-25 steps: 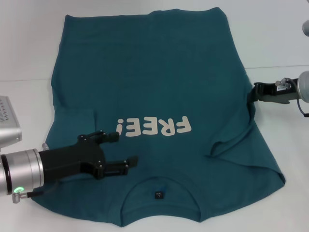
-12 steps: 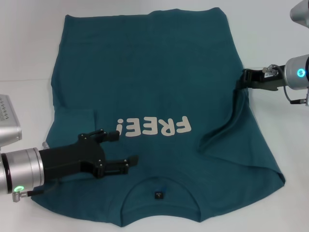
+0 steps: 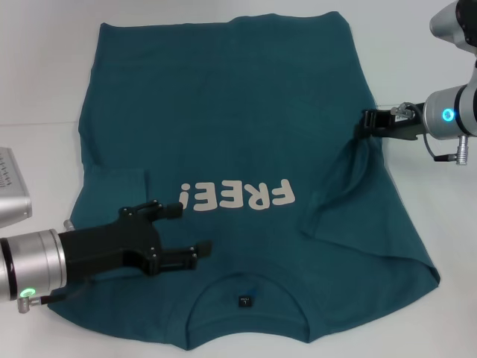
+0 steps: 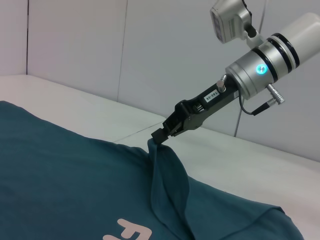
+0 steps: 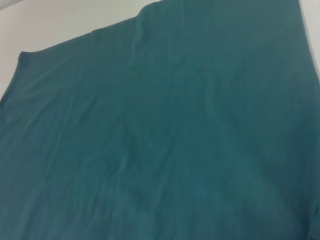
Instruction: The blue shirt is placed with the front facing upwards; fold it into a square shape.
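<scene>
While our right end effector, clamped on the blue shirt sleeve, drags it further inward, left end effector hovers open.

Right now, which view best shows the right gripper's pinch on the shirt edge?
The left wrist view: the right gripper is shut on a raised peak of the blue shirt. The head view shows the pinch smaller; the right wrist view shows only fabric.

left tool: fingers spread, raised, near side | right tool: pinched closed, raised, far right
</scene>
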